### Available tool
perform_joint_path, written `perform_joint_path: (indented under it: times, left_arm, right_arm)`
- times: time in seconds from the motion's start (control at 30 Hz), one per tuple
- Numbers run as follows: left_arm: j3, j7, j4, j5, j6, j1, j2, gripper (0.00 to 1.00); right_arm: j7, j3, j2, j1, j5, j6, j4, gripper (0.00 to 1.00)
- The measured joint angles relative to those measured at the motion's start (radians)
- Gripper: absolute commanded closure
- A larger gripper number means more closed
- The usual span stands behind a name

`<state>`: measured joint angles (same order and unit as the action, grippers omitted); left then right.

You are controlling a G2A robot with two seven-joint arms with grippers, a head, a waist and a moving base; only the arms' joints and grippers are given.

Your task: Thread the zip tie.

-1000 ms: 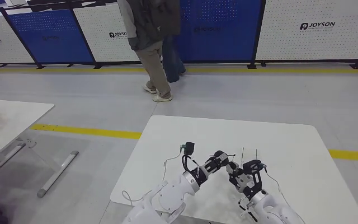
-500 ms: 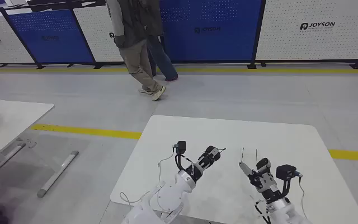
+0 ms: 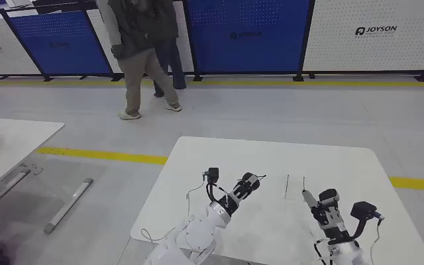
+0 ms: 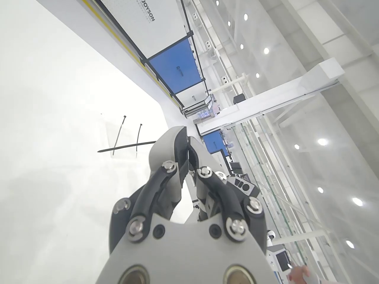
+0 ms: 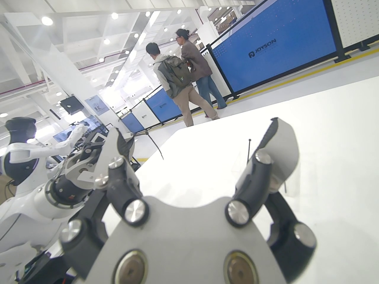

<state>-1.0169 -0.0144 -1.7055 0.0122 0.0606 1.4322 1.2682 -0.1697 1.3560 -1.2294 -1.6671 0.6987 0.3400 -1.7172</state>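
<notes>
Zip tie (image 4: 127, 146), thin black plastic strip, pinched in left gripper (image 4: 186, 141), lower middle of top view. Right gripper (image 5: 197, 131), wide, empty, just backed off to lower right; threading likely paused.

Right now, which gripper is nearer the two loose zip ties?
Right. The right gripper is at the near end of the loose zip ties; the left gripper is farther aside, holding a third tie.

Black zip tie (image 4: 127, 146) juts from the left pincer (image 4: 186, 138); two loose ties (image 4: 119, 133) lie flat, side by side
</notes>
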Motion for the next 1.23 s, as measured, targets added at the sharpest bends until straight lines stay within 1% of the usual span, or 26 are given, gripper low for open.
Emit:
perform_joint_path:
  times: [0.07,0.13,0.27,0.33,0.43,1.23]
  left_arm:
    - [0.0,0.0,0.0,0.0,0.0,0.0,0.0,1.0]
    - [0.0,0.0,0.0,0.0,0.0,0.0,0.0,1.0]
    - [0.0,0.0,0.0,0.0,0.0,0.0,0.0,1.0]
    - [0.0,0.0,0.0,0.0,0.0,0.0,0.0,1.0]
    - [0.0,0.0,0.0,0.0,0.0,0.0,0.0,1.0]
    - [0.0,0.0,0.0,0.0,0.0,0.0,0.0,1.0]
  right_arm:
    - [0.002,0.002,0.0,0.002,-0.004,-0.004,0.0,0.0]
    - [0.009,0.018,0.0,0.009,-0.037,-0.015,-0.001,0.0]
    - [0.016,0.09,0.002,0.02,-0.151,-0.027,-0.009,0.0]
    - [0.02,0.135,0.003,0.029,-0.216,-0.043,-0.008,0.0]
    - [0.043,0.168,0.005,0.044,-0.249,-0.059,0.004,0.0]
    - [0.047,0.168,0.005,0.045,-0.247,-0.06,0.005,0.0]
